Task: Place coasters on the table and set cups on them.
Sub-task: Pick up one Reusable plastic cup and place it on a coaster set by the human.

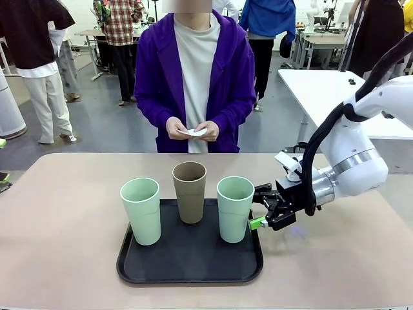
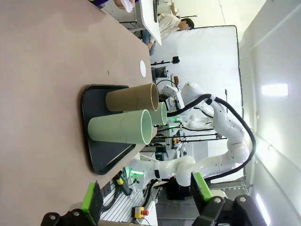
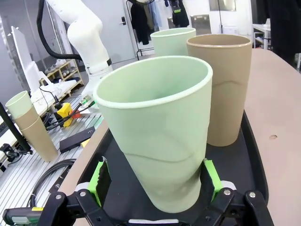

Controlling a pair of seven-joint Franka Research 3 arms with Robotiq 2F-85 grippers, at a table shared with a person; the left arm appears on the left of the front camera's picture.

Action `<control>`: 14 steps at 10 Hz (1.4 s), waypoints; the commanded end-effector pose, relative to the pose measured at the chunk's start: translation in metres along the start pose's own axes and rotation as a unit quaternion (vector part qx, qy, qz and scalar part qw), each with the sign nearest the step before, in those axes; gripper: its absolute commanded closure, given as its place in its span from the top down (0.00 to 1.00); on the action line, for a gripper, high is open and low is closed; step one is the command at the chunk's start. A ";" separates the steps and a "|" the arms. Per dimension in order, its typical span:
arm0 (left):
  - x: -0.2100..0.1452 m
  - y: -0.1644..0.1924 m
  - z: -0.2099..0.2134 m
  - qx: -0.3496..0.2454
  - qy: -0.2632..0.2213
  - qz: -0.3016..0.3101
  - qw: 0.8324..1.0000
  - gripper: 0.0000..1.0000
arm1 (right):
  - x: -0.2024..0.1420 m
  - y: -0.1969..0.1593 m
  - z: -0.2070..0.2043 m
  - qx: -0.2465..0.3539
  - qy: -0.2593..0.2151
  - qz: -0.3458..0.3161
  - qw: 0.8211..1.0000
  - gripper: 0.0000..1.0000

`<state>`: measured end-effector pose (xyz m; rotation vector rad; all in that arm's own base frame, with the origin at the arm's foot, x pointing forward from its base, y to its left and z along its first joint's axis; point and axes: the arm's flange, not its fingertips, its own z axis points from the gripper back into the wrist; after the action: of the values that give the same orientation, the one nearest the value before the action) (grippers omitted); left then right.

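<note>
Three cups stand on a black tray point(image 1: 193, 271) on the beige table point(image 1: 64, 226): a mint cup point(image 1: 141, 210) at left, a tan cup point(image 1: 190, 191) in the middle, a mint cup point(image 1: 235, 208) at right. My right gripper point(image 1: 258, 206) is open at the right mint cup's side. In the right wrist view that mint cup point(image 3: 160, 132) sits between the green pads point(image 3: 99, 181), with a gap on the left side. The person across the table holds white coasters point(image 1: 193, 132) in both hands. My left gripper point(image 2: 146, 195) is open and holds nothing, well short of the tray point(image 2: 101, 141).
Bare tabletop lies left, right and behind the tray, but for a white coaster toward the back right. A white table point(image 1: 322, 90) stands at the back right, and other people stand farther off. Spare stacked cups point(image 3: 23, 122) sit off the table beside the robot's base.
</note>
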<state>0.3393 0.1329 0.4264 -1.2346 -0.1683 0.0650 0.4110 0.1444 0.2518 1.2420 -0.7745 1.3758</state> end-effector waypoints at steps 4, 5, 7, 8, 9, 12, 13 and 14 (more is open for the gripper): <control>-0.001 -0.001 0.001 -0.007 -0.002 -0.002 1.000 1.00 | -0.008 -0.010 -0.018 -0.003 0.008 0.014 1.000 1.00; -0.001 -0.001 0.001 -0.007 -0.002 -0.002 1.000 1.00 | -0.008 -0.010 -0.021 -0.001 0.008 0.014 1.000 1.00; -0.001 -0.001 0.001 -0.007 -0.002 -0.002 1.000 1.00 | -0.007 -0.014 -0.027 -0.005 0.007 0.014 1.000 1.00; -0.001 -0.001 0.001 -0.007 -0.002 -0.002 1.000 1.00 | -0.007 -0.015 -0.030 -0.006 0.008 0.014 1.000 1.00; -0.001 -0.001 0.001 -0.007 -0.002 -0.002 1.000 1.00 | -0.007 -0.017 -0.032 -0.007 0.008 0.014 1.000 1.00; -0.001 -0.001 0.001 -0.007 -0.002 -0.002 1.000 1.00 | -0.007 -0.021 -0.044 0.000 0.008 0.016 1.000 1.00; -0.001 -0.001 0.001 -0.007 -0.002 -0.002 1.000 1.00 | -0.007 -0.022 -0.047 0.001 0.009 0.013 1.000 1.00; -0.001 -0.001 0.001 -0.007 -0.002 -0.002 1.000 1.00 | -0.008 -0.023 -0.050 0.005 0.007 0.017 1.000 1.00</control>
<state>0.3393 0.1329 0.4263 -1.2347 -0.1683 0.0650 0.4154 0.1847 0.2339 1.2449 -0.7430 1.4145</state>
